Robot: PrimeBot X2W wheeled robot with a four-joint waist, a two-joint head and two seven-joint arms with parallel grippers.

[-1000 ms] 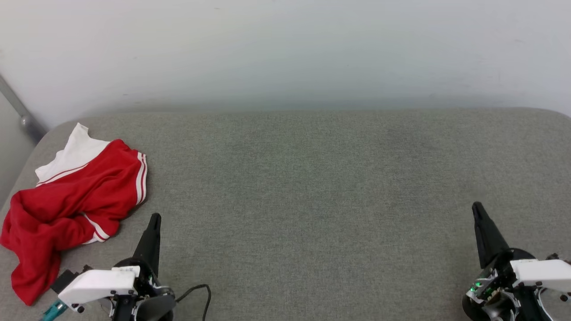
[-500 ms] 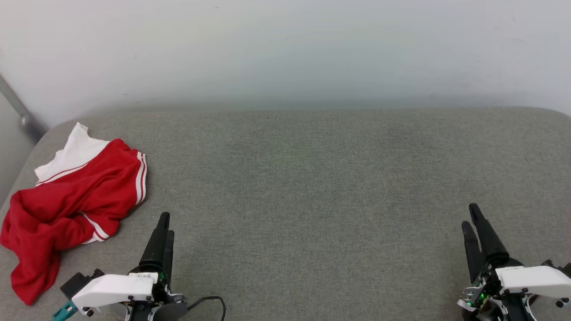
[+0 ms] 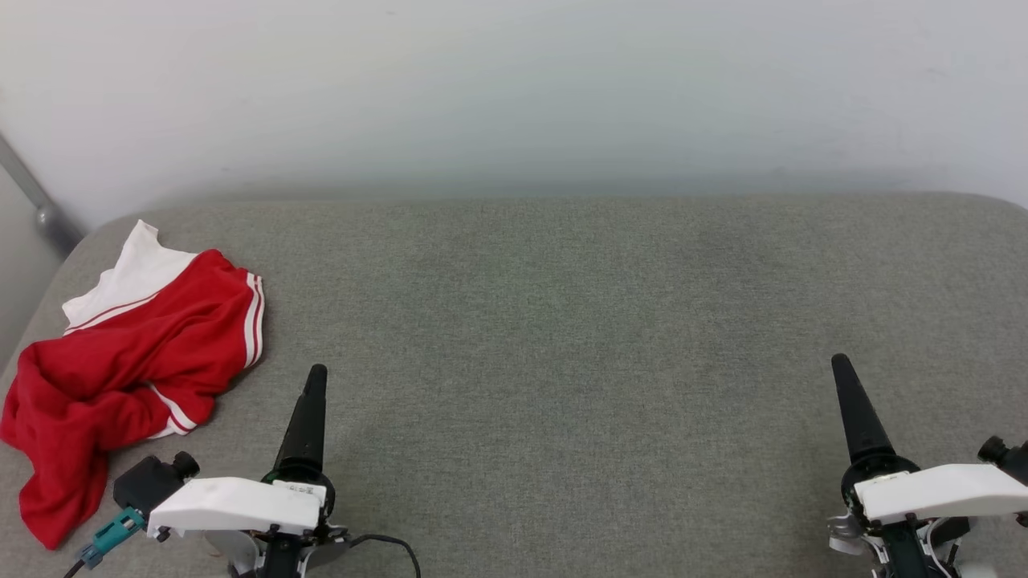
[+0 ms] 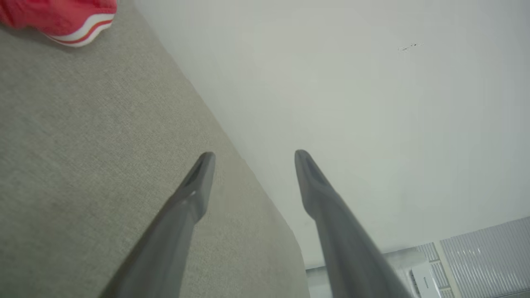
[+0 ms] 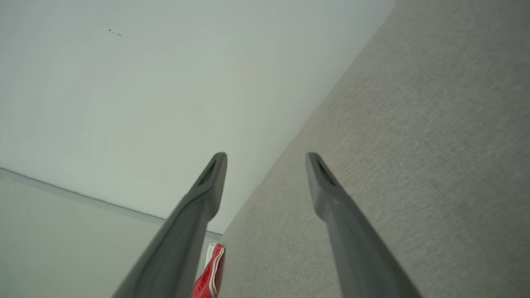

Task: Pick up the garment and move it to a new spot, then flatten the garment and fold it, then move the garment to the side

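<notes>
The dark two-fingered left gripper and right gripper, shut a second ago, now stand wide and empty over the near edge of the grey woven pad, whose left end holds the crumpled red-and-white jersey T-shirt untouched, so the pickup has not yet begun.

The left tool is showing two long dark fingers that are narrowing to rounded tips, each with a shallow groove on the inner face. A smooth left white shell is covering its wrist, and small dark screws are sitting along the lower edge. A black block with a teal plug is sticking out beside it, and a thin black cable is curling from below. The right tool is wearing a similar right white shell with a black knob.
</notes>
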